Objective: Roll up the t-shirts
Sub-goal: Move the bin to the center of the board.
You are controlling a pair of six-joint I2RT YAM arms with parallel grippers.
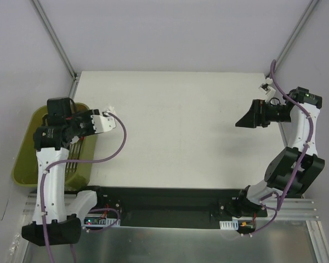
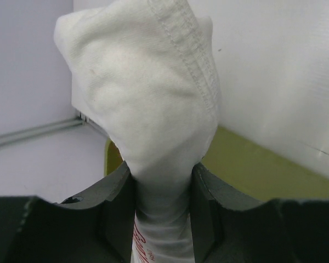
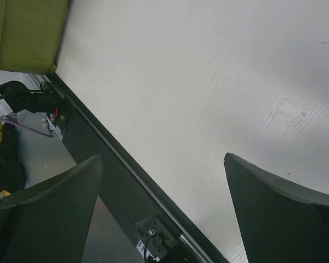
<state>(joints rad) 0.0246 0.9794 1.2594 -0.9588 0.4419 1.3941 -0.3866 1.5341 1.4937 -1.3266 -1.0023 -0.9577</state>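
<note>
In the left wrist view my left gripper [image 2: 163, 178] is shut on a bunched fold of a white t-shirt [image 2: 148, 93]. A hemmed edge shows at the top, and red lettering shows low between the jaws. In the top view the left gripper [image 1: 64, 115] hangs over the olive basket [image 1: 27, 159] at the left. The shirt cannot be made out there. My right gripper [image 1: 242, 123] is open and empty above the right part of the white table [image 1: 175, 126]. In its wrist view [image 3: 163, 158] nothing lies between the fingers.
The olive basket also shows in the left wrist view [image 2: 263, 170] and the right wrist view [image 3: 27, 33]. Grey walls and metal frame rails surround the table. A black rail [image 1: 164, 200] runs along the near edge.
</note>
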